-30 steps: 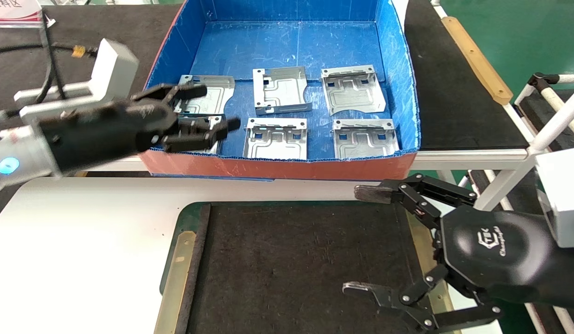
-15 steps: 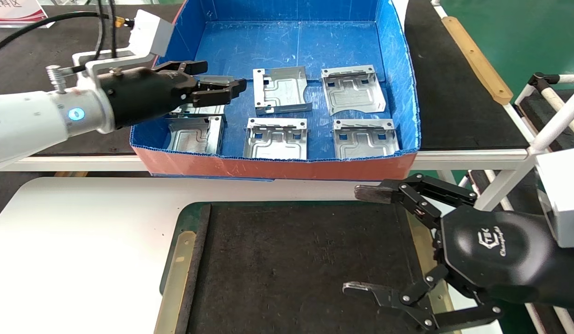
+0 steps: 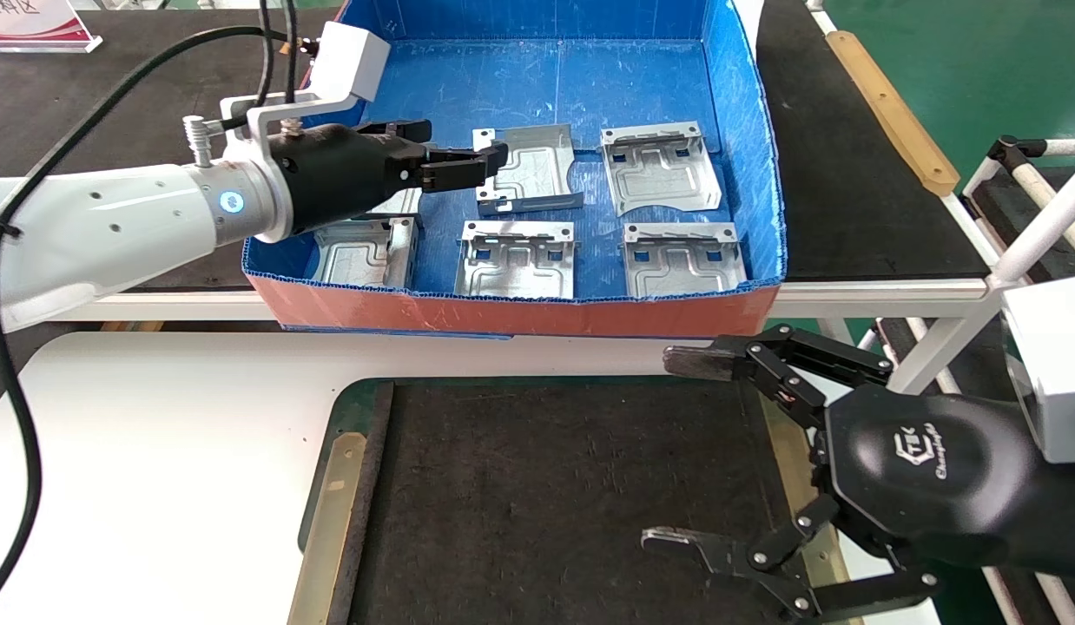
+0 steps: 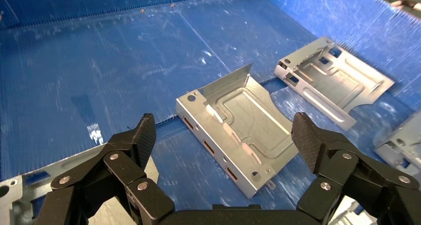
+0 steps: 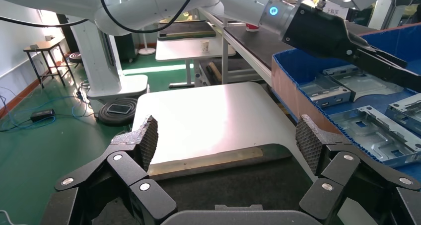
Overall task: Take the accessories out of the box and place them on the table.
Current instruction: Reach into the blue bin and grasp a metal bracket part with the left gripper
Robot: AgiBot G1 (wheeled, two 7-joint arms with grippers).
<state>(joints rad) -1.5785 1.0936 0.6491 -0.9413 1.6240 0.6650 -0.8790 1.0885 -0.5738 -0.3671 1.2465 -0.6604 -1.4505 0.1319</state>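
The box, blue inside and orange-red outside, holds several silver plates in two rows. My left gripper is open and empty, low inside the box at the left edge of the back middle plate. In the left wrist view that plate lies between and just beyond the open fingers of the left gripper, not touching them. The back left plate is mostly hidden under the gripper. My right gripper is open and empty over the right side of the dark mat on the white table.
The box stands on a dark-topped bench beyond the table. A white tube frame stands at the right. The left arm's black cable hangs over the table's left side. The other plates lie at front left, front middle, front right and back right.
My left gripper has moved right and deeper into the box, from over the left plates to the back middle plate, staying open. The right arm has not moved.
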